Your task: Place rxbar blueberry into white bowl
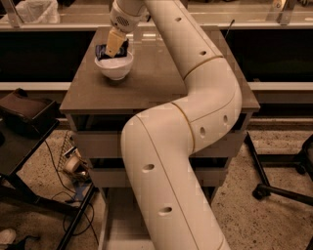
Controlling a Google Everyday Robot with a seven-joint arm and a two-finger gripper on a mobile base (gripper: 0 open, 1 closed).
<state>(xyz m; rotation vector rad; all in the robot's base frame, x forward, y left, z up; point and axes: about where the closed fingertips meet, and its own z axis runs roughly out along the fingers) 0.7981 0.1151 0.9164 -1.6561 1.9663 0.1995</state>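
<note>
The white bowl (115, 69) stands on the brown table (161, 83) near its far left corner. My gripper (115, 48) hangs right over the bowl, its tan fingers (115, 42) pointing down at the bowl's far rim. The fingers are opening to let go of the rxbar blueberry (102, 51), a dark blue bar that sticks out to the left of them, just above the bowl's back edge. My arm's large white links cover the middle of the view and part of the table.
A black stand (24, 114) is at the left of the table, with cables and clutter (73, 168) on the floor below. A chair base (279, 188) is at the right. A rail and a clear bin (34, 10) lie behind the table.
</note>
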